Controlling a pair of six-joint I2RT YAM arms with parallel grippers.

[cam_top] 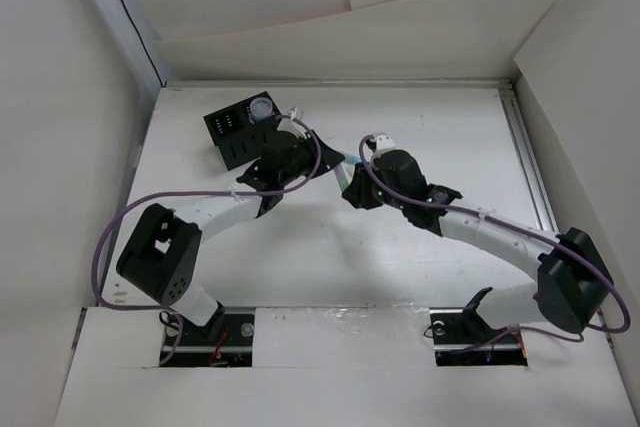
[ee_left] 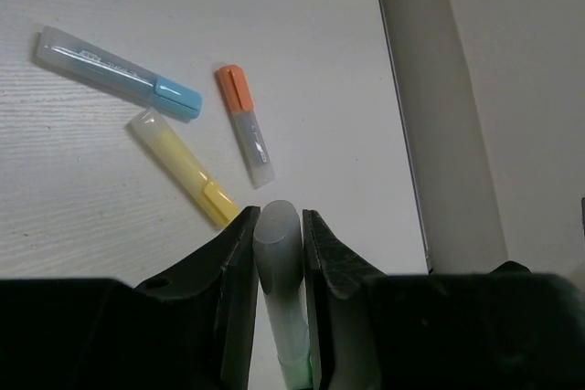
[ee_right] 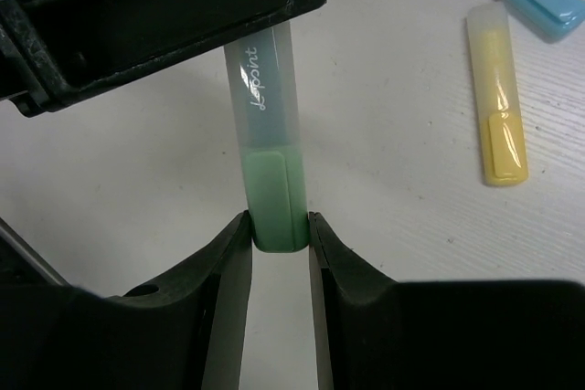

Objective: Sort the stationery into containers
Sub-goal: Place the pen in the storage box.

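A green marker (ee_right: 270,134) hangs above the table, held at both ends. My right gripper (ee_right: 279,226) is shut on its green cap. My left gripper (ee_left: 279,221) is shut on its frosted clear end (ee_left: 277,244), and its black body (ee_right: 155,6) fills the top of the right wrist view. On the table lie a light blue marker (ee_left: 119,73), a yellow marker (ee_left: 183,166) and an orange marker (ee_left: 245,125). The black organizer (cam_top: 222,125) stands at the back left, with the white round cylinder (cam_top: 262,107) in it.
Both arms meet mid-table, right of the organizer. A raised white wall (ee_left: 457,107) runs along the table's edge beyond the loose markers. White panels enclose the table at the back, left and right.
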